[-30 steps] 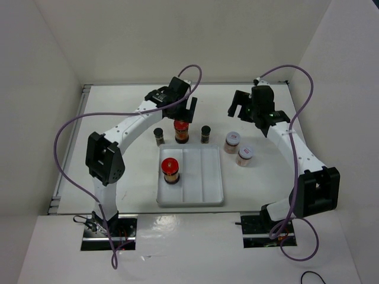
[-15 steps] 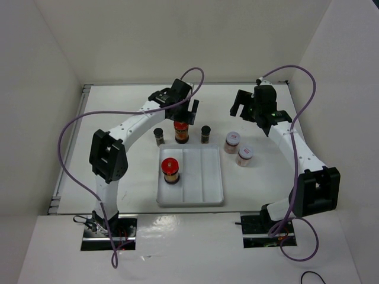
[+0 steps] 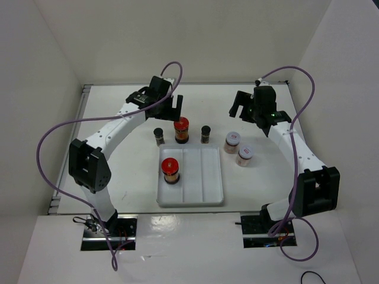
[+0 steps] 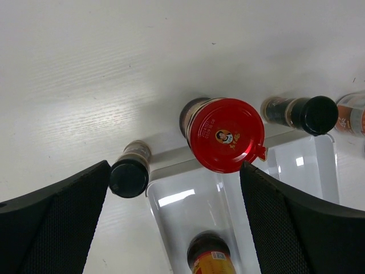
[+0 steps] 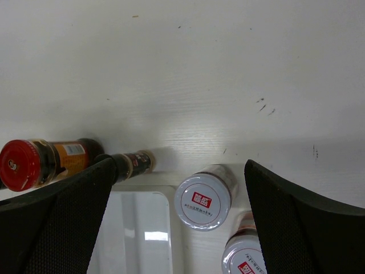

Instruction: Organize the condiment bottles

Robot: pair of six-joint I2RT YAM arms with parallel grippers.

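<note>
Six condiment bottles show in the top view. One red-capped jar [image 3: 170, 170] stands in the left section of the white tray [image 3: 204, 189]. The other red-capped jar [image 3: 182, 129] stands on the table just behind the tray, between two black-capped jars [image 3: 159, 136] [image 3: 205, 134]. Two pinkish jars with pale lids [image 3: 233, 140] [image 3: 245, 155] stand right of the tray. My left gripper [image 3: 169, 106] is open and empty, behind and left of the red-capped jar [image 4: 226, 135]. My right gripper [image 3: 240, 109] is open and empty, above and behind the pinkish jar [image 5: 202, 200].
White walls close in the table at the back and both sides. The tray's middle and right sections [image 3: 204, 171] hold nothing. The left wrist view shows the tray's back edge [image 4: 171, 165] under the jars. Purple cables loop above both arms.
My left gripper has pulled back and to the left, off the red-capped jar behind the tray; the jar stays where it was. The right arm has barely moved.
</note>
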